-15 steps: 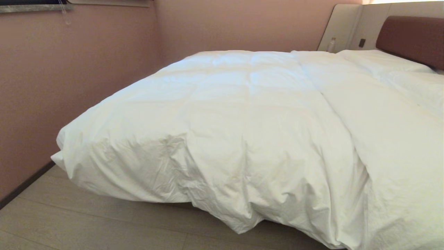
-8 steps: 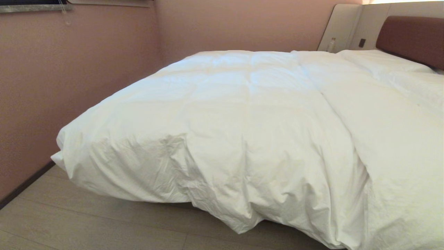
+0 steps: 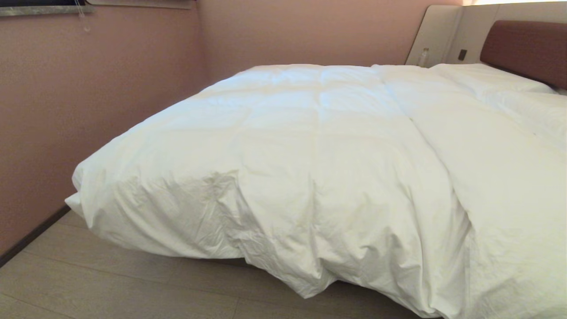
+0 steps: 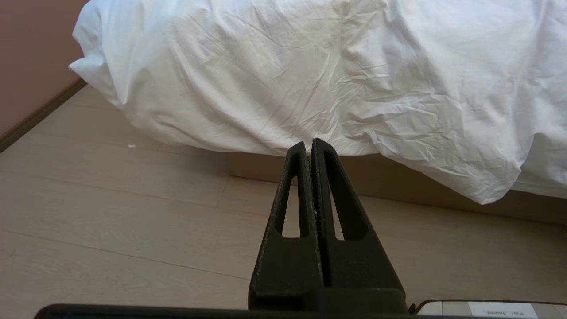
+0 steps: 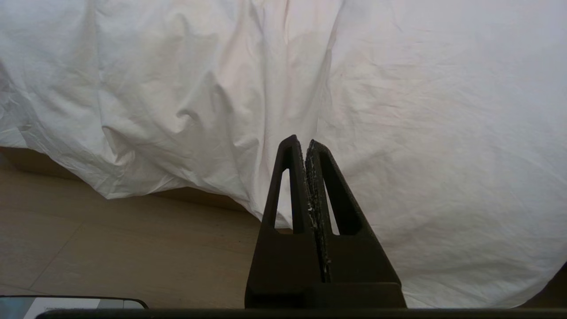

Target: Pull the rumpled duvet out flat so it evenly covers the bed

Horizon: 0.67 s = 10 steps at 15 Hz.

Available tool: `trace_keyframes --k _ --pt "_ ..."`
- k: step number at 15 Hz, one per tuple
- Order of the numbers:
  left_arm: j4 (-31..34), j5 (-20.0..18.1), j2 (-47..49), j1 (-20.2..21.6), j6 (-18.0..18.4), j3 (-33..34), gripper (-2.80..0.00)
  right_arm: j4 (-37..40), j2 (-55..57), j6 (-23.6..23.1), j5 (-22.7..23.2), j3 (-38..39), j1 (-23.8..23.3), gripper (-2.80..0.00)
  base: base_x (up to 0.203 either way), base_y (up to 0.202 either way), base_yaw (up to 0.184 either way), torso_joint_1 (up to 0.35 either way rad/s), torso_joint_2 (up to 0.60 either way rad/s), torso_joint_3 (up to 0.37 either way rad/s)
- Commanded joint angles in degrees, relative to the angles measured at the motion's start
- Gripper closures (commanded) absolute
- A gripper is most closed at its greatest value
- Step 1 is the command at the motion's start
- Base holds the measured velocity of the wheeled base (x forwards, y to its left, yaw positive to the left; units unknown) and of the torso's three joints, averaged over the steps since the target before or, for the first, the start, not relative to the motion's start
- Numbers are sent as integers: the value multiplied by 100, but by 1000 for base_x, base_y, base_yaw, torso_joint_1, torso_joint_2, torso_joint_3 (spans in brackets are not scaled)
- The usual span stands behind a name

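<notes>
The puffy white duvet (image 3: 310,155) lies spread over the bed, whose brown headboard (image 3: 527,48) shows at the far right. Its near edge is creased and hangs over the side of the bed, dipping in a fold (image 3: 310,283) toward the floor. In the left wrist view my left gripper (image 4: 309,144) is shut and empty, held low above the floor, short of the duvet's hanging edge (image 4: 310,88) and the bed base (image 4: 398,186). Seen from the right wrist, my right gripper (image 5: 302,142) is also shut on nothing, facing the hanging duvet (image 5: 398,155). Neither arm shows in the head view.
A pink wall (image 3: 66,110) runs along the bed's left side with a narrow strip of wooden floor (image 3: 110,283) between. White pillows (image 3: 487,77) lie at the headboard. A small bottle (image 3: 424,57) stands against the beige panel (image 3: 436,33).
</notes>
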Motion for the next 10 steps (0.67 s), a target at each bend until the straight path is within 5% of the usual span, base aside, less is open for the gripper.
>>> trace_keyframes --k 1,10 --pt "2 -1 0 1 -1 0 0 -1 -2 -6 3 0 0 0 0 0 0 0 0 0" --pt "2 -1 0 1 -10 0 0 -1 -2 -6 3 0 0 0 0 0 0 0 0 0"
